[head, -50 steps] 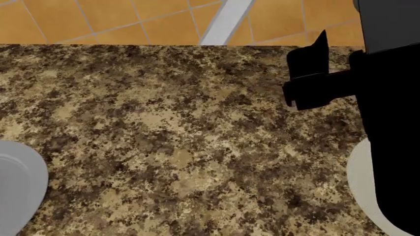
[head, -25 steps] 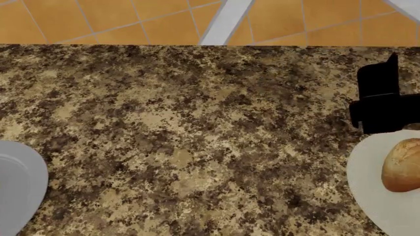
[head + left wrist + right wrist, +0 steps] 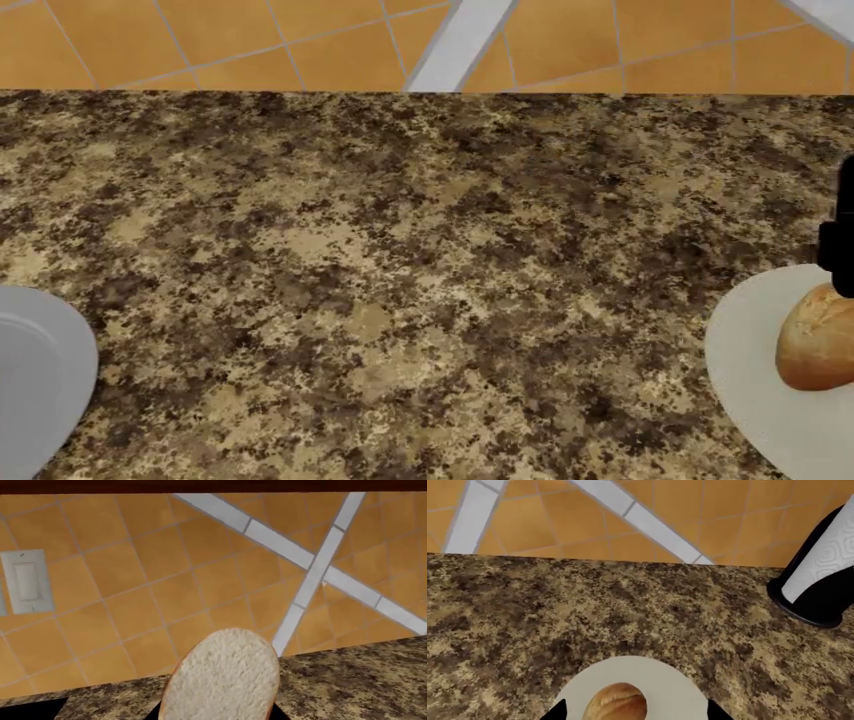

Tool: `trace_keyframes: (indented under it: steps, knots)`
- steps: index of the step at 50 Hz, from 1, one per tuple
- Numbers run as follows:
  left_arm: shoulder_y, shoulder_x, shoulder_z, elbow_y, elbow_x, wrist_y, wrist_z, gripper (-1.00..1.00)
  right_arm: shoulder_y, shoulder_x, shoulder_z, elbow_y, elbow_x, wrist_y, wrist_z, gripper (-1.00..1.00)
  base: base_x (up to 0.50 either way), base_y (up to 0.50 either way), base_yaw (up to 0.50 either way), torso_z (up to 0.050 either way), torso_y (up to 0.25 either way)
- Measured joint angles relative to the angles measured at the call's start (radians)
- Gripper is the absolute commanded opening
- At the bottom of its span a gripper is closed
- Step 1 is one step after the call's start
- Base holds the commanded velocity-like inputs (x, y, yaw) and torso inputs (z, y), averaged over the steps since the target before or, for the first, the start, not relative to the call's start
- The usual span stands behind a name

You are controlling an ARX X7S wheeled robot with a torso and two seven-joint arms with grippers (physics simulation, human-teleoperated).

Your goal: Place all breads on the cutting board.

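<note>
1. I see a speckled brown-and-tan stone counter [image 3: 400, 270] in front of me, with a wall of orange square tiles [image 3: 267, 40] crossed by pale grey strips behind it.
2. On my head view, a round light-grey plate [image 3: 40, 370] pokes in at 8 o'clock. A second round light-grey plate [image 3: 761, 380] sits at 4 o'clock.
3. My right wrist view shows a white paper towel roll on a black stand [image 3: 820, 585], upright on the counter near the wall and well apart from the plate.
4. My left wrist view shows a white wall switch plate [image 3: 25, 580] on the tiles.
5. The big golden-brown oval loaf [image 3: 817, 338] lies on the second plate. Its crust looks smooth and shiny.
6. My right gripper [image 3: 634, 715] is right above that loaf. I only see its two dark tips, one on each side of the plate and spread wide. It holds nothing.
7. The short round bread chunk with a bumpy white face and thin tan crust [image 3: 223, 677] sits up off the counter right in front of my left wrist camera.
8. My left gripper [image 3: 220, 717] is almost all hidden behind that chunk, so I cannot tell how far it is open.
9. I do not see the cutting board in any view.
</note>
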Motion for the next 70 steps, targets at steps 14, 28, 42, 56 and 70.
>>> trace_keyframes:
  steps: [14,28,42,56,70]
  knots:
    - [0.02,0.003,0.011,-0.013,0.016,0.045,0.005,-1.0,0.042,-0.033,-0.061,0.148,-0.07,0.005,-0.08,1.0,0.0,0.0,0.0,0.0,0.0]
    - [0.033,0.009,0.017,-0.02,0.038,0.073,0.001,-1.0,0.002,-0.071,-0.087,0.22,-0.25,-0.037,-0.255,1.0,0.0,0.0,0.0,0.0,0.0]
    - [0.048,0.019,0.024,-0.024,0.06,0.089,-0.007,-1.0,-0.043,-0.095,-0.117,0.27,-0.373,-0.093,-0.365,1.0,0.0,0.0,0.0,0.0,0.0]
    - [0.059,0.022,0.028,-0.023,0.07,0.105,-0.01,-1.0,-0.065,-0.133,-0.163,0.325,-0.475,-0.141,-0.46,1.0,0.0,0.0,0.0,0.0,0.0]
    - [0.063,0.022,0.025,-0.025,0.068,0.118,-0.012,-1.0,-0.088,-0.161,-0.197,0.36,-0.528,-0.173,-0.519,1.0,0.0,0.0,0.0,0.0,0.0]
